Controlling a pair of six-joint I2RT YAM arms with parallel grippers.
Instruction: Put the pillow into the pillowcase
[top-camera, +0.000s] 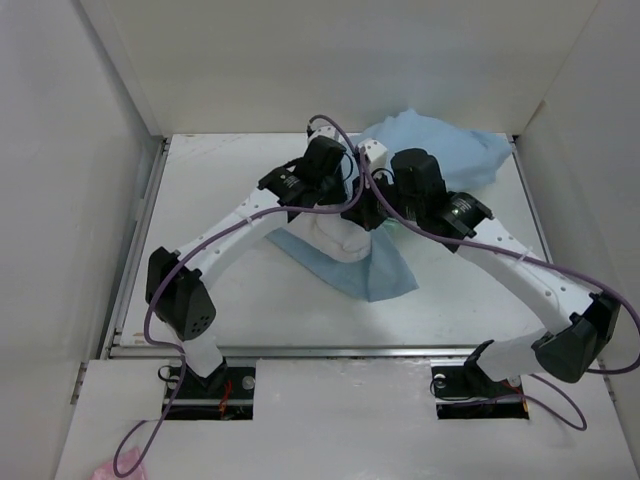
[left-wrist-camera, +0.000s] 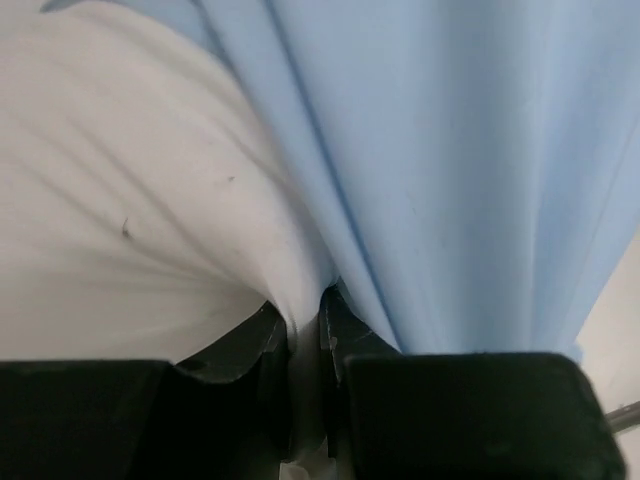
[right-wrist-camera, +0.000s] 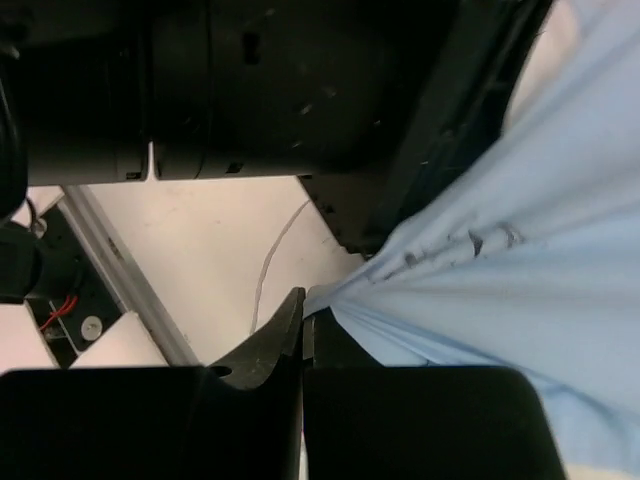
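Pinching a fold of the white pillow (left-wrist-camera: 130, 200), the left gripper (left-wrist-camera: 305, 310) had its jaws pressed together at the middle of the table (top-camera: 250, 300). The blue pillowcase (left-wrist-camera: 450, 180) draped against the pillow's right side. The right gripper (right-wrist-camera: 303, 318) was clamped on pillowcase fabric.

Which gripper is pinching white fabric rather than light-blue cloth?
The left gripper: it is shut on a fold of the plump white pillow. The right gripper pinches only the thin light-blue pillowcase.
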